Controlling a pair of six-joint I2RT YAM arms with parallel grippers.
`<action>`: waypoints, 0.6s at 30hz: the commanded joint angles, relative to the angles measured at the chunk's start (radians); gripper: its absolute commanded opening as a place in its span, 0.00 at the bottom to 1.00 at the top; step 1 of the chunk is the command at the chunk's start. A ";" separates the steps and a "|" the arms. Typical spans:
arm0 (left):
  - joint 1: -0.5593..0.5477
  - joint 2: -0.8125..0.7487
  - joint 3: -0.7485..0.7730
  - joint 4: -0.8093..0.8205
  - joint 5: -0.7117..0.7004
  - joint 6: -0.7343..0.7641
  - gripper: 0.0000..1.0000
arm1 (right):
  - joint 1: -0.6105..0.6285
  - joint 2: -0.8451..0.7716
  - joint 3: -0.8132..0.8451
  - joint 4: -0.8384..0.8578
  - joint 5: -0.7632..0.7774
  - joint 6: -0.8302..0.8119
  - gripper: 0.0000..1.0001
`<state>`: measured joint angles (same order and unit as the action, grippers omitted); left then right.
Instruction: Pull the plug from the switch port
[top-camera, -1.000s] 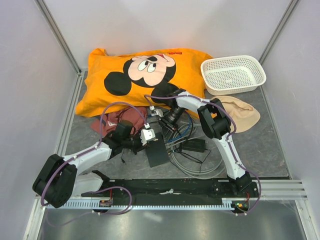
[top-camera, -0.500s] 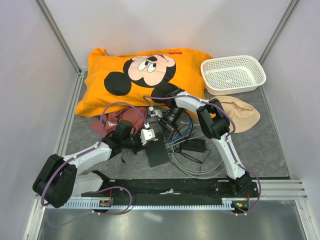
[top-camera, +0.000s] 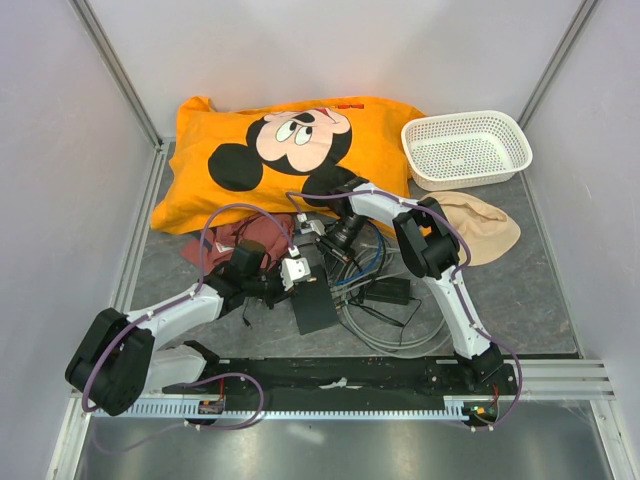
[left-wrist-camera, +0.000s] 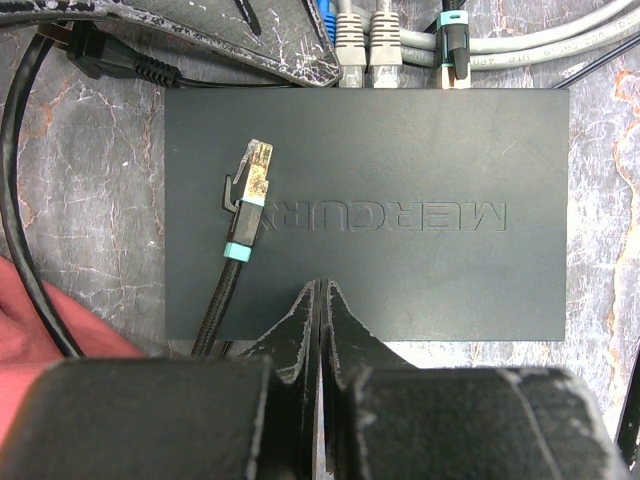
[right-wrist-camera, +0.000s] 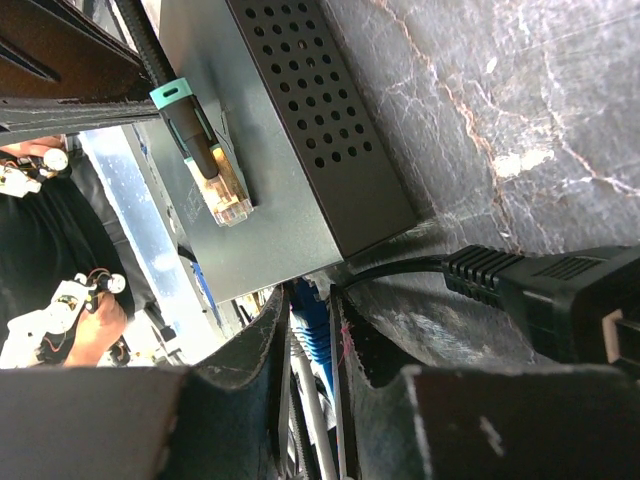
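Note:
The switch (top-camera: 315, 303) is a flat dark grey box; it shows in the left wrist view (left-wrist-camera: 400, 150) and the right wrist view (right-wrist-camera: 290, 110). Along its far edge sit a blue plug (left-wrist-camera: 325, 12), two grey plugs (left-wrist-camera: 368, 42) and a black teal-banded plug (left-wrist-camera: 453, 50). My right gripper (right-wrist-camera: 312, 310) is shut on the blue plug (right-wrist-camera: 318, 335) at the port side; it also shows from above (top-camera: 326, 240). My left gripper (left-wrist-camera: 320, 292) is shut and empty, tips on the switch's near edge. A loose braided plug (left-wrist-camera: 253, 175) lies on top of the switch.
A black adapter brick (top-camera: 388, 292) and coiled cables (top-camera: 385, 332) lie right of the switch. A black power plug (right-wrist-camera: 560, 290) lies by my right fingers. Behind are an orange pillow (top-camera: 290, 150), a white basket (top-camera: 466, 148), a beige cloth (top-camera: 485, 228) and a red cloth (top-camera: 250, 238).
My right gripper has closed at the switch's port side. The left arm and the switch have barely moved.

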<state>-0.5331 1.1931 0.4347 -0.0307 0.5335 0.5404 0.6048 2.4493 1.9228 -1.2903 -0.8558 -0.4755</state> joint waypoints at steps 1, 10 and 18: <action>0.010 0.030 -0.040 -0.113 -0.063 0.030 0.01 | 0.010 0.019 -0.031 0.054 0.192 -0.058 0.09; 0.010 0.034 -0.039 -0.113 -0.063 0.029 0.02 | -0.002 0.010 -0.050 0.051 0.247 -0.092 0.08; 0.010 0.036 -0.037 -0.115 -0.064 0.030 0.02 | -0.039 0.011 -0.062 0.046 0.287 -0.120 0.08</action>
<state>-0.5331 1.1934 0.4347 -0.0299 0.5327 0.5407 0.5972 2.4374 1.9049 -1.2793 -0.8509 -0.4995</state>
